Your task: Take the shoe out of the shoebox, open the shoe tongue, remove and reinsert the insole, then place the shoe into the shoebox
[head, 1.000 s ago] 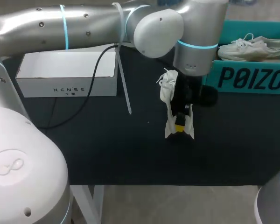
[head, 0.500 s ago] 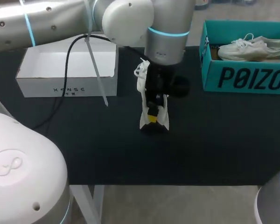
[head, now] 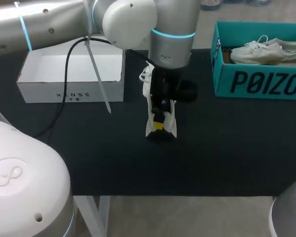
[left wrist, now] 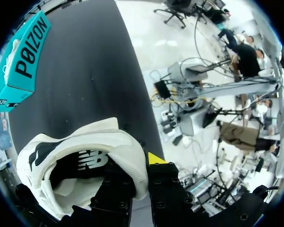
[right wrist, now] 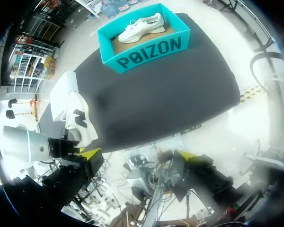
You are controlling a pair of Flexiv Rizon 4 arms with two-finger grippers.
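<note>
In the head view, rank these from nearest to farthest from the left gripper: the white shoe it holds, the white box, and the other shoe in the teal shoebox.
1. The held shoe: clamped in the left gripper, mid-table.
2. The white box: off to the gripper's left, toward the table's back.
3. The other shoe: farthest, lying inside the teal shoebox at the back right.

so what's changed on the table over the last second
The left gripper, shut on the white shoe, carried it to my left across the table, away from the teal shoebox and toward the white box. Most of that shift came early, and since then it has barely moved. Nothing was let go. The second shoe in the shoebox and both boxes stayed put.
</note>
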